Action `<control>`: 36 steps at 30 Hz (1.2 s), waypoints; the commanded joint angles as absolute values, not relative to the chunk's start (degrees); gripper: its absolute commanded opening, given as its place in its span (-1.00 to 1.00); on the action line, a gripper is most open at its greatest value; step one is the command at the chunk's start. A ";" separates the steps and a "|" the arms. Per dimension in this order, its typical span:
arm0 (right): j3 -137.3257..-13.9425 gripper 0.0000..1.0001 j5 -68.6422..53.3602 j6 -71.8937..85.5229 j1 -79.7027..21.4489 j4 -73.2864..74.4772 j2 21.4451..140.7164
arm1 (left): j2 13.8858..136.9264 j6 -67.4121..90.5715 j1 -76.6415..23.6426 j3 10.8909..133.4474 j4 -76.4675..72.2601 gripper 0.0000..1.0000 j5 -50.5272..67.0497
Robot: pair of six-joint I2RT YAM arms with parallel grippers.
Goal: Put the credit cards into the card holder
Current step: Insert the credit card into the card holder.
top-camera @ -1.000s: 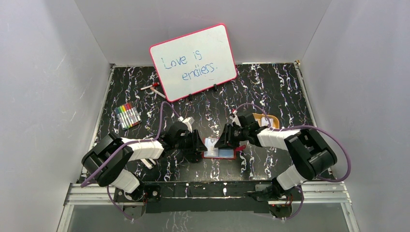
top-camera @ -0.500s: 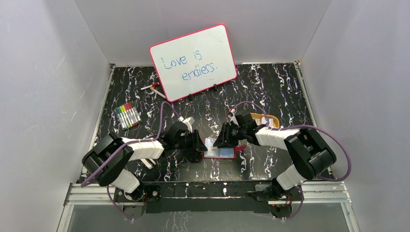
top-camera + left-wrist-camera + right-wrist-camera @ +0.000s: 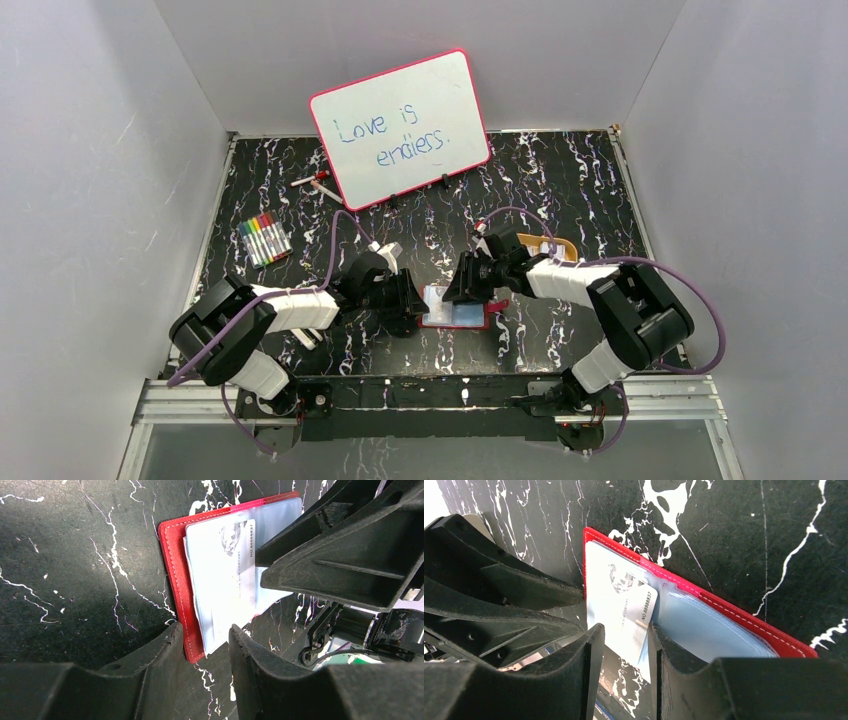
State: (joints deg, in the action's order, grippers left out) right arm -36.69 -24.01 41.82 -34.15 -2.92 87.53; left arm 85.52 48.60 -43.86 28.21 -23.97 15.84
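L gripper part-open, pinching near edge of card holder, open flat on table. R gripper part-open, straddling credit card in holder's pocket; grip unclear. Card's number shows only in wrist views.

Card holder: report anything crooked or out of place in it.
One credit card sits askew in the open card holder: only partly in its pale blue pocket, one side sticking out toward the middle fold between the right gripper's fingers. The left gripper straddles the holder's edge.

Pink-framed whiteboard reading "Love is endless", coloured markers, orange tray, marbled tabletop
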 commanded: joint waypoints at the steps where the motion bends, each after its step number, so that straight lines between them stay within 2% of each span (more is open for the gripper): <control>1: -39.07 -0.07 -23.81 41.27 -34.67 -2.45 89.27 | 84.19 47.78 -44.21 27.77 -23.60 -0.26 16.01; 9: -38.88 -0.06 -24.85 42.99 -35.91 -5.68 90.27 | 84.89 47.74 -44.35 27.77 -24.28 -0.26 16.68; 16: -39.80 -0.13 -28.04 44.37 -36.95 -8.31 91.59 | 84.89 47.76 -44.36 27.86 -24.25 -0.26 16.83; 21: -40.99 -0.07 -22.48 42.32 -36.65 -0.86 83.56 | 80.15 47.59 -44.30 27.80 -19.33 -0.22 10.97; 29: -41.70 0.00 -15.34 36.35 -35.99 12.56 72.05 | 67.23 48.07 -44.30 28.40 -11.95 0.00 1.55; 33: -36.27 -0.02 -17.08 36.49 -32.72 10.87 69.77 | 65.05 47.97 -44.34 28.74 -15.98 -0.01 4.34; 36: -31.47 -0.04 -18.98 38.39 -31.06 5.74 68.92 | 68.69 48.25 -44.31 30.08 -20.53 -0.10 9.51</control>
State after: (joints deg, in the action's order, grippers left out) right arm -36.56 -17.80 37.65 -33.10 8.25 69.89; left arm 66.28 48.62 -44.05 27.44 -16.23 5.45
